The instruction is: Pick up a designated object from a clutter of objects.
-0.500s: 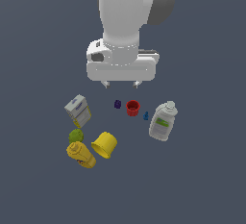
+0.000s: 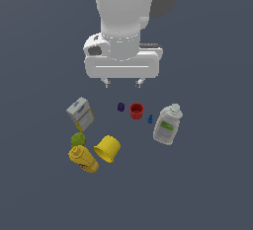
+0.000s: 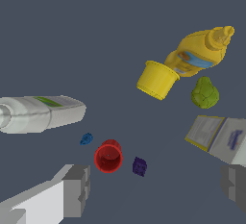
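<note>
The designated object, a small yellow-green lumpy fruit [image 2: 77, 139], lies between the small carton [image 2: 80, 113] and the yellow mustard bottle [image 2: 83, 159]; it also shows in the wrist view [image 3: 205, 93]. The yellow cup [image 2: 108, 148] lies on its side next to it. My gripper [image 2: 122, 82] hangs open and empty high above the clutter, over the small red cup [image 2: 137, 110] and the purple bit [image 2: 120, 106]. In the wrist view the gripper [image 3: 156, 187] spans wide, with one finger [image 3: 77, 190] beside the red cup [image 3: 108, 156].
A white-grey jug with a green label [image 2: 168, 124] lies at the exterior view's right, with a blue bit [image 2: 149, 119] beside it. The carton [image 3: 218, 138] is close to the other finger in the wrist view. The floor is plain dark grey.
The gripper and arm have shifted slightly; the objects on the floor have not moved.
</note>
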